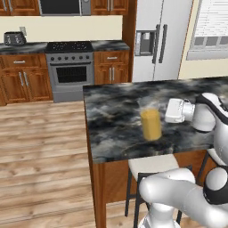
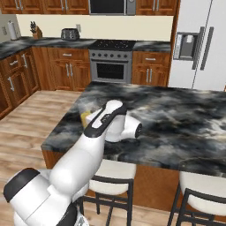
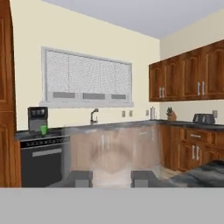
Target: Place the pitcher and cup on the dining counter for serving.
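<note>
Hand [image 3: 111,178] clasping pitcher [image 1: 151,124], dining counter [image 1: 116,111], cup [image 3: 43,130] far off

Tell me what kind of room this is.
A home kitchen, rendered: a stove set among wood cabinets, a steel refrigerator, and a dark marbled dining counter with white-seated stools.

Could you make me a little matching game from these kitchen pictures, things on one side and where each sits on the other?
Things:
1. pitcher
2. cup
3. toaster
4. stove

Places:
A. by the coffee machine
B. between wooden cabinets along the back wall
C. held upright over the dining counter, by the gripper
D. on the back counter, left of the stove

Pairs: 1-C, 2-A, 3-D, 4-B
</note>
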